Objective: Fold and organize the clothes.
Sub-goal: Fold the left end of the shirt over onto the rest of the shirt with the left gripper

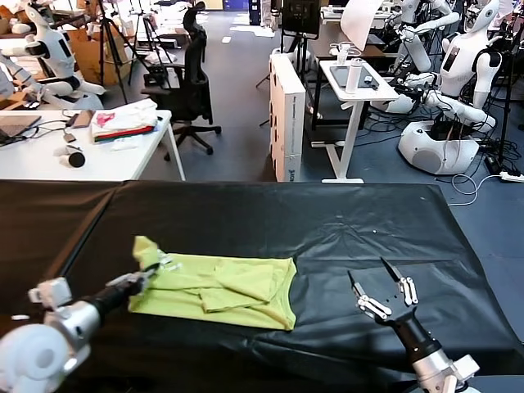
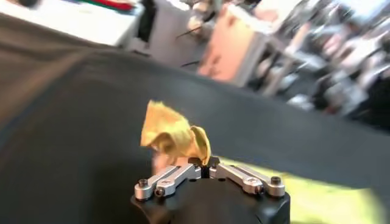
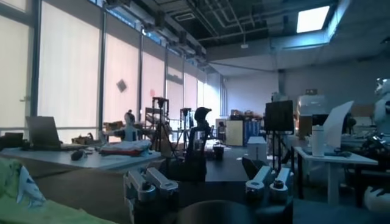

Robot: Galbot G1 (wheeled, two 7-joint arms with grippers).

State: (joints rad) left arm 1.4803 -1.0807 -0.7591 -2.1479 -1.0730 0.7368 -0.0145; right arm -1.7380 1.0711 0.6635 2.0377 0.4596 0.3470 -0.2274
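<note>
The lime yellow-green T-shirt (image 1: 237, 288) lies partly folded on the black table (image 1: 327, 221), left of centre. My left gripper (image 1: 151, 274) is shut on the shirt's left end and holds a bunched flap of cloth (image 2: 173, 137) lifted above the table. The wrist view shows its jaws (image 2: 204, 163) closed with the cloth pinched between them. My right gripper (image 1: 378, 285) is open and empty, hovering over the bare black table to the right of the shirt. In the right wrist view a green edge of the shirt (image 3: 24, 198) shows at one side.
Behind the black table stand a white table (image 1: 90, 151) with a pink, white and red pile of folded garments (image 1: 123, 123), an office chair (image 1: 190, 82), a white cabinet (image 1: 286, 110) and other robots (image 1: 446, 98).
</note>
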